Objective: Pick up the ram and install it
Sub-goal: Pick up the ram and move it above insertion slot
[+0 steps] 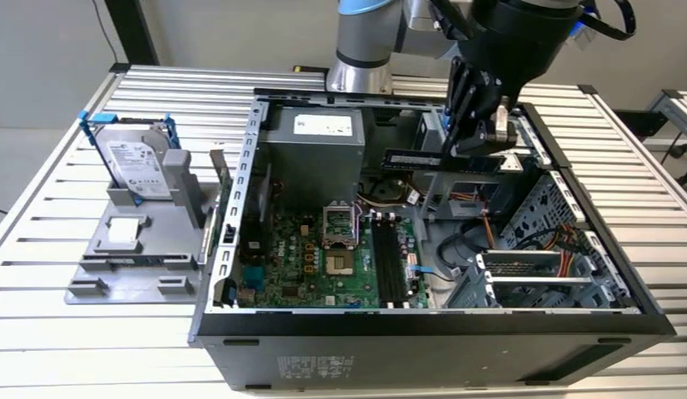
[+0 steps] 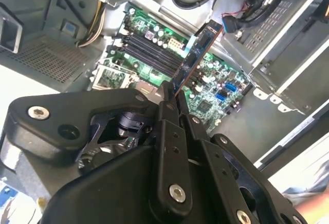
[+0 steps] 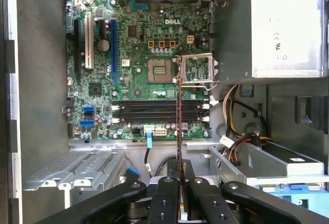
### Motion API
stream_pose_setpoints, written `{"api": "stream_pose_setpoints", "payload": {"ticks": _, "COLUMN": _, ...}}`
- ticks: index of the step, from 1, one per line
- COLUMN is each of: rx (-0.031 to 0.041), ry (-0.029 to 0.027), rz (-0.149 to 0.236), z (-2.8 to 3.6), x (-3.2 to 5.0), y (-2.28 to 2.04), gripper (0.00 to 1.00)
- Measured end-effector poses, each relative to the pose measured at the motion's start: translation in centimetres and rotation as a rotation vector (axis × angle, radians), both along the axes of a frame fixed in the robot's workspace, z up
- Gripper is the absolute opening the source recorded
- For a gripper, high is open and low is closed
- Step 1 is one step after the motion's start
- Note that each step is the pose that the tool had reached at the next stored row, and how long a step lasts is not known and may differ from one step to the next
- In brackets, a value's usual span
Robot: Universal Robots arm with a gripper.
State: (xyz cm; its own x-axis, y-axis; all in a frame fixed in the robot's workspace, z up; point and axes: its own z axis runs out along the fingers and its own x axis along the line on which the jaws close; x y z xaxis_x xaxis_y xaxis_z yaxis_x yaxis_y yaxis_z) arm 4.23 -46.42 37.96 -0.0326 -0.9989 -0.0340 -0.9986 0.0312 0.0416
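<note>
Tabletop (image 1: pixel 55 199) slats at the exterior view's left carry a hard drive (image 1: pixel 138 162) upright in a grey holder (image 1: pixel 133 249). Next comes the open computer case (image 1: pixel 432 349), with its motherboard (image 1: pixel 321 258) and memory slots (image 1: pixel 390 258). Toward the right, the ram (image 1: pixel 410 160) hangs level above the case interior, pinched near its middle by the closed tool (image 1: pixel 476 145).

Likely trouble: in the first wrist view the stick (image 3: pixel 178 126) runs crosswise to the slots (image 3: pixel 159 112). Lowered at that angle it would probably strike the latches or socket frame, and the grip could let it twist.

The arm reaches in from the far side, wrist pointing down.
</note>
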Motion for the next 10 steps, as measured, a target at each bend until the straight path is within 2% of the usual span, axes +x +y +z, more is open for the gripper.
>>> {"api": "stream_pose_setpoints", "payload": {"ticks": 3, "rx": 0.0000, "ry": 0.0000, "rz": 0.001, "z": 0.00, "x": 0.03, "y": -0.29, "gripper": 0.00}}
{"api": "stream_pose_setpoints", "payload": {"ticks": 10, "rx": 0.0001, "ry": 0.0000, "rz": -0.042, "z": 0.00, "x": 0.03, "y": -0.60, "gripper": 0.00}}
